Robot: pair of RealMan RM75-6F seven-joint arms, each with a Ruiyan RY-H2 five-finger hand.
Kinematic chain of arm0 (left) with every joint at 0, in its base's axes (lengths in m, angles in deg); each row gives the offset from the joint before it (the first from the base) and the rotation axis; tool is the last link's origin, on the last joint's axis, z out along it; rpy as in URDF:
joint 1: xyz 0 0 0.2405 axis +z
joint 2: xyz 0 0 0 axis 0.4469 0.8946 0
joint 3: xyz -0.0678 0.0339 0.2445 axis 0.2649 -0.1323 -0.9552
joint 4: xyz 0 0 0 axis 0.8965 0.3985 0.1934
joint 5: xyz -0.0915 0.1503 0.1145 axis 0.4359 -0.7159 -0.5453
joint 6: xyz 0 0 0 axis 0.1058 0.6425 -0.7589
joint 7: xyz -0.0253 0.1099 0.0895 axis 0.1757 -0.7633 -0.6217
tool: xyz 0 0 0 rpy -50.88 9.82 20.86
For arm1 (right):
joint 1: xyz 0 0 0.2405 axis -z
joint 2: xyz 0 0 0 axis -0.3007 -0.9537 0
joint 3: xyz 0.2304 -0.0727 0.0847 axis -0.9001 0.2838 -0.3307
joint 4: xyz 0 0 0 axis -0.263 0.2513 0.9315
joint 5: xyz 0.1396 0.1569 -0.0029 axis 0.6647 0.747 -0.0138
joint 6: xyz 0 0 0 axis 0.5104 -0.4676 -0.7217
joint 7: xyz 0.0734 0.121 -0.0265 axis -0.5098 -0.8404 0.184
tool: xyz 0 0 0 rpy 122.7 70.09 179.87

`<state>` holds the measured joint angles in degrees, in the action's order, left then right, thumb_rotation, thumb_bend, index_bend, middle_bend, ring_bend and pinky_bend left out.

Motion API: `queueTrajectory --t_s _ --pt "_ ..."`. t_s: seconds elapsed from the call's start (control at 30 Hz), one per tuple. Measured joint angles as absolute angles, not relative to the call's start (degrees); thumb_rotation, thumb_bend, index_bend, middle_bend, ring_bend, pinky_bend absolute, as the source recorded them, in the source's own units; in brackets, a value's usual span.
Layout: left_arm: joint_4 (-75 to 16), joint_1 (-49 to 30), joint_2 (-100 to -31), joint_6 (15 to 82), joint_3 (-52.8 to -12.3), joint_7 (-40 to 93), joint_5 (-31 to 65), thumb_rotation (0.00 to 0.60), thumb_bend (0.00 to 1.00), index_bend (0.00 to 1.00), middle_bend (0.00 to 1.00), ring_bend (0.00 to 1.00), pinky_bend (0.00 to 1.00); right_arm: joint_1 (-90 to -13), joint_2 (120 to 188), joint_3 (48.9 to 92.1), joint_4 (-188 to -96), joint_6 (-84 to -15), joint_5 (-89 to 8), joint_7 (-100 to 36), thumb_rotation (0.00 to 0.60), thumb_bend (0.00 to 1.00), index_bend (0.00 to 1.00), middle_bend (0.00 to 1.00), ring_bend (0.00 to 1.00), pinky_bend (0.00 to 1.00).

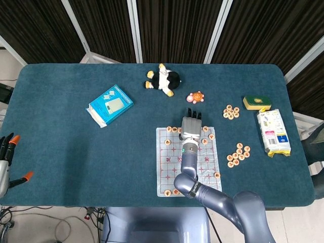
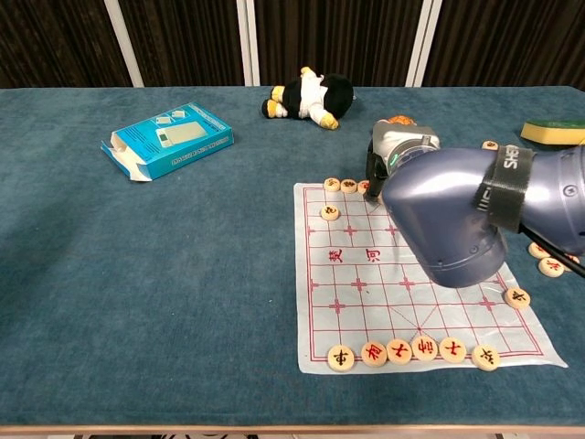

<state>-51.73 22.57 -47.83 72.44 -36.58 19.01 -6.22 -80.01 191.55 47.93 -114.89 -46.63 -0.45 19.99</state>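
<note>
We see the right hand (image 1: 191, 126) stretched over the far edge of the Chinese chess board sheet (image 1: 167, 167), its fingers (image 1: 193, 114) extended toward the small turtle toy (image 1: 195, 97) — whether it pinches a chess piece (image 2: 330, 212) we cannot tell, since the arm hides its underside. The left hand (image 1: 6, 152) rests well left of the board, at the table's edge, open and holding nothing. Right of the board lie loose chess pieces (image 1: 238, 155); beyond it — a plush toy (image 1: 164, 80).

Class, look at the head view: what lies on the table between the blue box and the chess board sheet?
Only bare blue cloth between the blue box and the chess board sheet; the chest view agrees.
</note>
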Motion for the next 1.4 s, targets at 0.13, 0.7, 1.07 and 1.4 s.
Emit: queueTrajectory --t_s 0.13,0.7,1.07,1.4 --pt "-51.69 22.54 -47.88 72.39 -36.58 18.97 -6.17 0.600 0.05 0.00 0.00 0.00 0.02 -80.07 191.72 47.69 -114.50 -46.43 -0.62 20.16 0.600 0.35 0.49 0.00 0.00 0.01" --pt "-51.64 22.48 -47.96 72.32 -36.51 18.78 -5.97 0.600 0.05 0.00 0.00 0.00 0.02 -80.24 192.50 46.57 -112.67 -45.30 -0.93 20.41 0.600 0.35 0.50 0.00 0.00 0.01" --pt "-51.73 22.50 -47.92 72.36 -36.47 18.82 -5.88 0.600 0.05 0.00 0.00 0.00 0.02 -80.37 192.84 46.14 -112.21 -44.57 -0.83 20.85 0.600 0.35 0.52 0.00 0.00 0.01" --pt "-51.70 22.45 -47.91 72.24 -36.46 18.83 -5.78 0.600 0.05 0.00 0.00 0.00 0.02 -80.52 192.33 45.32 -112.86 -44.93 -1.12 20.47 0.600 0.35 0.53 0.00 0.00 0.01"
